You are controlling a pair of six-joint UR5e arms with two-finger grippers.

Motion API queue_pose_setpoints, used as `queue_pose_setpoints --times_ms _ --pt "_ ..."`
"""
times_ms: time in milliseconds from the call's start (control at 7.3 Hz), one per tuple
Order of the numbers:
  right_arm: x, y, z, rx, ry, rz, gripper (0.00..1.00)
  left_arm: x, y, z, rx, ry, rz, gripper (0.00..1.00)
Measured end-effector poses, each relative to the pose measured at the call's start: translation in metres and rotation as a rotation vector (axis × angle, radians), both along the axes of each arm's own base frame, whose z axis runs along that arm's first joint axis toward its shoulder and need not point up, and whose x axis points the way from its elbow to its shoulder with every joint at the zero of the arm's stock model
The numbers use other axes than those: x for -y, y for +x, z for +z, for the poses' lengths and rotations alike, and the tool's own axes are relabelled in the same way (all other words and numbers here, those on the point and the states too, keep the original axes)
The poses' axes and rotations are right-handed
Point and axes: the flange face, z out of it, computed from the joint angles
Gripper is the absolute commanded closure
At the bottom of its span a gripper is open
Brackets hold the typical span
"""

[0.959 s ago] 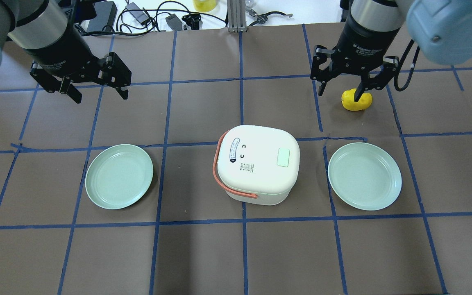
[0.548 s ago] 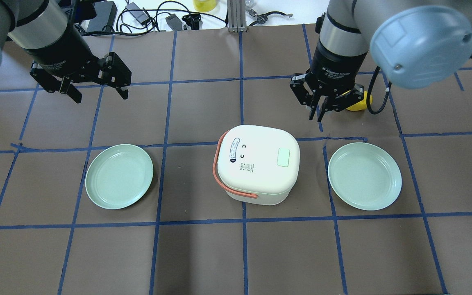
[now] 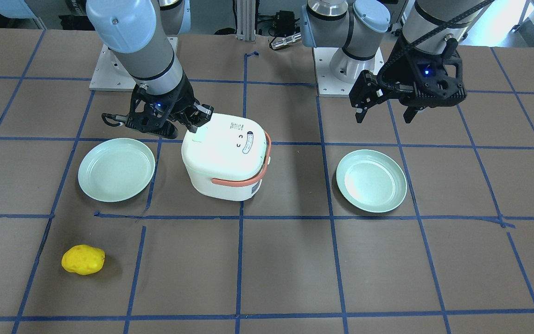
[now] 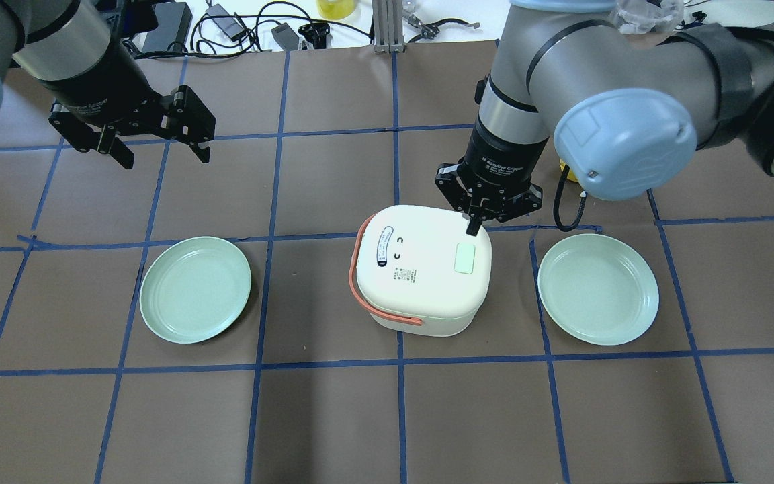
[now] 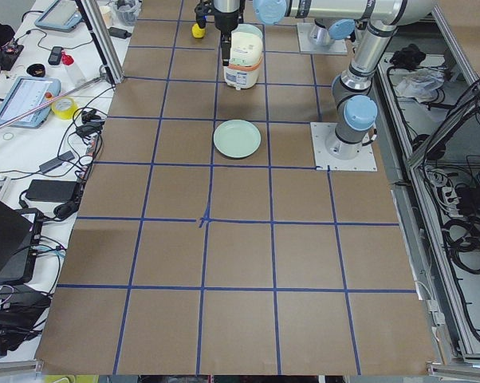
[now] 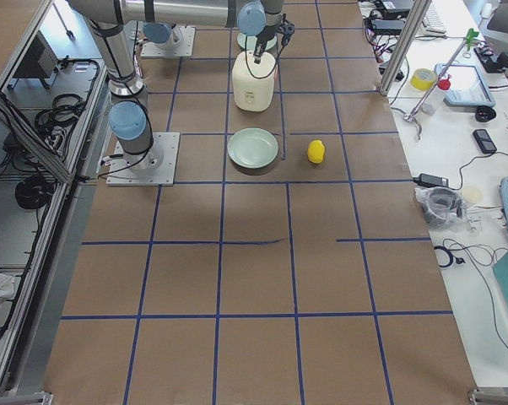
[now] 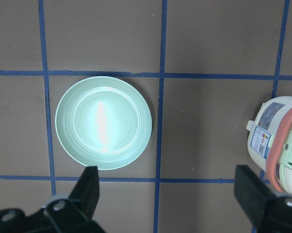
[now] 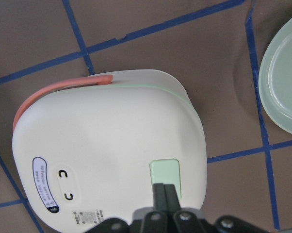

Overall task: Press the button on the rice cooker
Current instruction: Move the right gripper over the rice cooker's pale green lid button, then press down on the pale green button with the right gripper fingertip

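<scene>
The white rice cooker with a salmon handle stands mid-table. Its pale mint button sits at the lid's right edge and also shows in the right wrist view and the front view. My right gripper is shut and empty. It points down over the lid's far right corner, just beyond the button. In the right wrist view its closed tips overlap the button's near edge; I cannot tell if they touch. My left gripper is open and empty, high over the far left.
Two mint-green plates lie either side of the cooker, one left and one right. A yellow lumpy object lies beyond the right plate, mostly hidden by my right arm in the overhead view. Cables lie at the far edge.
My right gripper has moved from over the yellow object to the cooker's lid and has closed its fingers. The left arm has not moved.
</scene>
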Motion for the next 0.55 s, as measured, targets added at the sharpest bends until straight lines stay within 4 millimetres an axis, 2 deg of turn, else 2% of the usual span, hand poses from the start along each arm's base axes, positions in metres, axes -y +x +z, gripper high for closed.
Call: queue_pose_setpoints --times_ms 274,548 --pt "-0.006 0.002 -0.018 0.007 0.023 0.003 1.00 0.000 0.000 0.000 0.000 0.000 0.001 0.00" --pt "-0.011 0.003 -0.027 0.005 0.040 0.007 1.00 0.000 0.000 0.000 0.000 0.000 0.001 0.00"
